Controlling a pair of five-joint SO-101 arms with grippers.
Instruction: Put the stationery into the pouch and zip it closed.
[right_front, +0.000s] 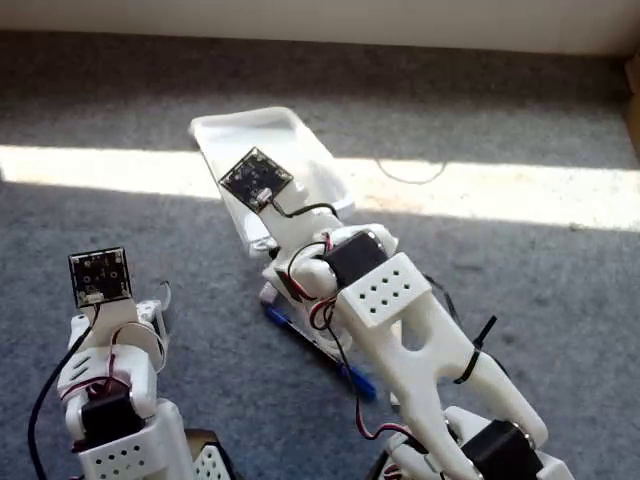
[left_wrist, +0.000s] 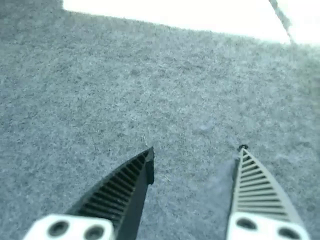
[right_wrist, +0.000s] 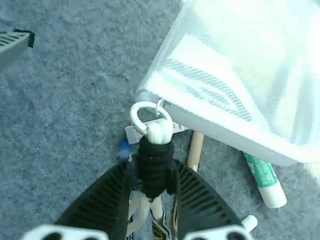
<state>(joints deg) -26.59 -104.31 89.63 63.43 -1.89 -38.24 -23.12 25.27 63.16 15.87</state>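
A translucent white mesh pouch (right_front: 300, 150) lies on the grey carpet, and my right arm reaches over its near end. In the right wrist view my right gripper (right_wrist: 152, 169) is shut on the black zipper pull (right_wrist: 154, 152), which ends in a white ring (right_wrist: 149, 117) at the corner of the pouch (right_wrist: 235, 75). Beside that pouch edge lie a green and white tube (right_wrist: 263, 180), a wooden pencil (right_wrist: 195, 150) and a small blue item (right_wrist: 124, 148). A blue pen (right_front: 352, 380) shows under the right arm. My left gripper (left_wrist: 196, 151) hangs open over bare carpet.
My left arm (right_front: 110, 350) sits at the near left, well apart from the pouch. One finger of the left gripper (right_wrist: 15, 42) shows at the edge of the right wrist view. A bright sunlit band (right_front: 520, 195) crosses the carpet, with a thin cable (right_front: 410, 178) in it.
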